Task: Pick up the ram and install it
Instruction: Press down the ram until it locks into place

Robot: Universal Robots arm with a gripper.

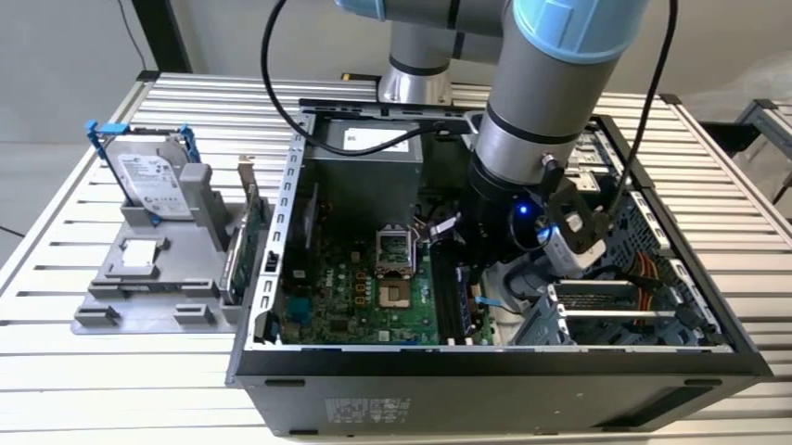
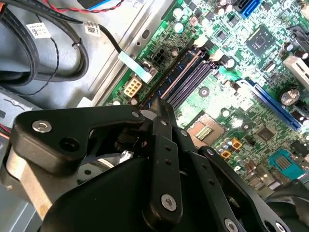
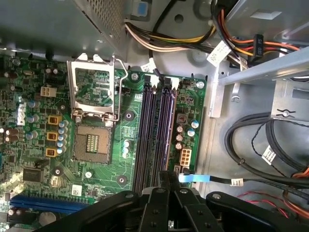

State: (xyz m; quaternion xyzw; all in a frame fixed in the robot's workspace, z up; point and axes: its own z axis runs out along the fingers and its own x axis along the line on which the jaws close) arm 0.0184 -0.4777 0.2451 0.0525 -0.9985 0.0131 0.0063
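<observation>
The pincer (image 3: pixel 166 181) is sitting low inside the open computer case (image 1: pixel 495 362), its fingers (image 2: pixel 164 116) clenched together over the middle of the memory slots (image 3: pixel 154 130). The ram (image 2: pixel 166 79) is standing on edge in the slot nearest the case wall, its middle directly under the fingertips. The case is resting on the slatted bench (image 1: pixel 74 389), beside a grey rack (image 1: pixel 148 278) holding a hard drive (image 1: pixel 148 181).

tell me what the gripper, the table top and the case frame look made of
Gripper: matte black, probably plastic or coated metal, with silver screws. Table top: ribbed pale metal slats, likely aluminium, with a dull sheen. Case frame: bare grey sheet metal, likely steel, with punched holes.
</observation>
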